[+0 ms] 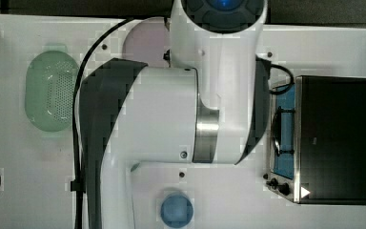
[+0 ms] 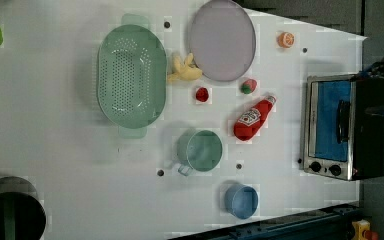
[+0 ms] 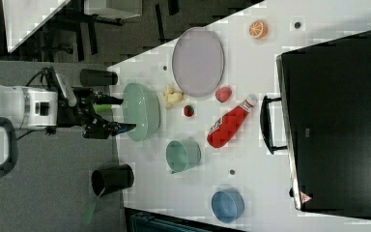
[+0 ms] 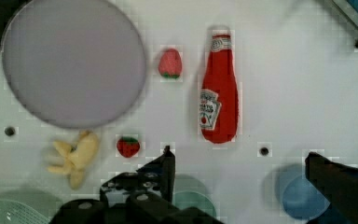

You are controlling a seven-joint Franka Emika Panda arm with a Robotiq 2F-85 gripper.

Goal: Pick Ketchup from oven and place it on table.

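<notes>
The ketchup (image 2: 253,119) is lying on its side on the white bench (image 2: 55,150), outside the oven (image 2: 345,127), just off the oven's glass door with its white cap pointing toward that door. Nothing is gripping or propping it; it is resting flat, which fits the task's end state of a bottle set down on the bench. The oven door is looking closed, its dark handle facing the bottle.

The hand (image 4: 242,172) is hanging above the bench with its two dark fingers (image 4: 165,170) standing wide apart and nothing between them, so it is carrying no load. In the wrist view the bottle is sitting clear of both fingers, untouched.

The other things are lying farther from the oven than the bottle is: a lilac plate (image 2: 222,40), two strawberries (image 2: 202,94), a banana bunch (image 2: 184,71), a green mug (image 2: 200,150), a blue cup (image 2: 241,201) and a green colander (image 2: 130,75). An orange slice (image 2: 285,39) is sitting near the oven's far side.

Judging by this layout, the placing is looking finished, and the empty, spread hand is free to pull away.
</notes>
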